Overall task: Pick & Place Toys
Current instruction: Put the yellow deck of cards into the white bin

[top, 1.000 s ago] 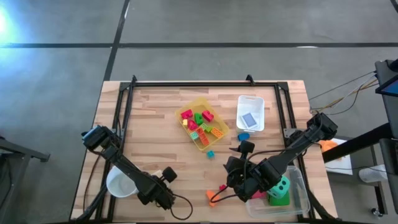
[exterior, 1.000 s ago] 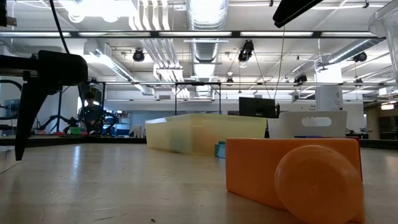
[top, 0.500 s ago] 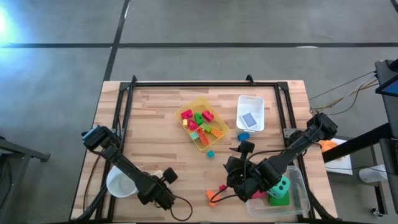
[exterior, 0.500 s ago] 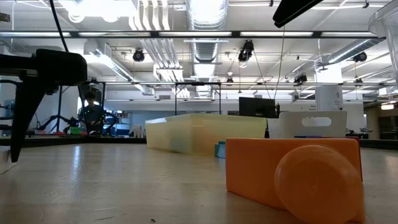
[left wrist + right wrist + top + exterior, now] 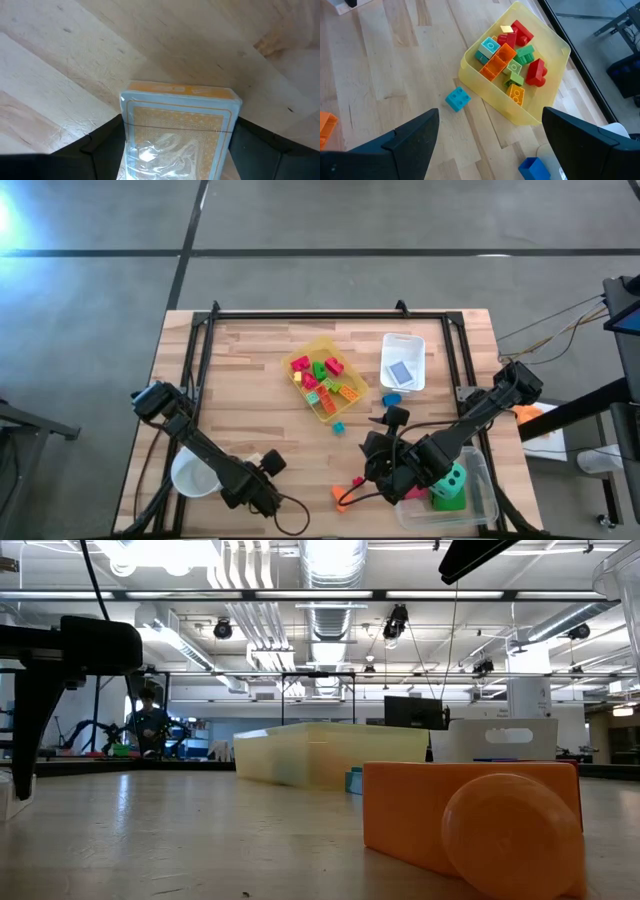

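The loose blue block point(image 5: 338, 427) lies on the table at about ten o'clock from the wide-open right gripper point(image 5: 490, 120), near the bin point(image 5: 470, 56) – the right arm is nearer, the left gripper point(image 5: 177, 137) straddles a card pack point(image 5: 177, 112) at seven o'clock, grip unclear

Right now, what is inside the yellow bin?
The yellow bin holds a pile of plastic blocks: red, green, orange, teal, yellow. Blocks lying under the pile are covered.

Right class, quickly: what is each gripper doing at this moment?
Left gripper: fingers either side of a card deck; grip cannot be told.
Right gripper: open, holding nothing.
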Controlling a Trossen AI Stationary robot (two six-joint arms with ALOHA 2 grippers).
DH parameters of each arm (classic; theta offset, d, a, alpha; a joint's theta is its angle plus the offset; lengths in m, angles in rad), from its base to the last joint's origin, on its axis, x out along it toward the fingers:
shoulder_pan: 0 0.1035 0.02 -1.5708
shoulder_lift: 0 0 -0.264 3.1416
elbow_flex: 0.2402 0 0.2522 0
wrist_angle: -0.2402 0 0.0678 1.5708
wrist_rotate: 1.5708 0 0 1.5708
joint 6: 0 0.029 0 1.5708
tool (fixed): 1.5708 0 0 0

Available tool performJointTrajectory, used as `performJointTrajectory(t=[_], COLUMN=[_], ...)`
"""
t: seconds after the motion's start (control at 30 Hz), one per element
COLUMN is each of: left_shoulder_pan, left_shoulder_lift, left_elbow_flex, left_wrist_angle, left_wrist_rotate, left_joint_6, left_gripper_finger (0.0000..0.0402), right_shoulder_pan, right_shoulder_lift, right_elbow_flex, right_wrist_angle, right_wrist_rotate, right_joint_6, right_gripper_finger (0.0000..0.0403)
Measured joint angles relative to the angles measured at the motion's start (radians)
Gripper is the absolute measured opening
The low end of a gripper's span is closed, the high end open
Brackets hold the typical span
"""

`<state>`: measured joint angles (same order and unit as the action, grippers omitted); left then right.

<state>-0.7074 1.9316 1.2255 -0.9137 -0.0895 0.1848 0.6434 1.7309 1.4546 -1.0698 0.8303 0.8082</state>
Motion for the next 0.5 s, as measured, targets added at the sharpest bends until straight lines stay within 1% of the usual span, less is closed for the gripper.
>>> performJointTrajectory(t=[0.13,0.33,0.5], left_shoulder_pan=[0.000,0.003,0.005], left_shoulder_lift=[0.000,-0.017,-0.054], left_elbow_flex=[0.014,0.076,0.115], left_wrist_angle=[-0.004,-0.003,0.000], left_wrist_rotate=[0.004,-0.005,-0.072], left_joint_6=[-0.031,-0.075,-0.119], left_gripper_finger=[0.0293,0.0293,0.0293], right_shoulder_pan=[0.000,0.000,0.000], right_shoulder_lift=[0.000,0.000,0.000], right_elbow_flex=[0.000,0.000,0.000], right_wrist_angle=[0.000,0.000,0.002], right_wrist_rotate=[0.000,0.000,0.000], right_joint_6=[0.000,0.000,0.000], right_gripper_finger=[0.0347,0.0347,0.0347])
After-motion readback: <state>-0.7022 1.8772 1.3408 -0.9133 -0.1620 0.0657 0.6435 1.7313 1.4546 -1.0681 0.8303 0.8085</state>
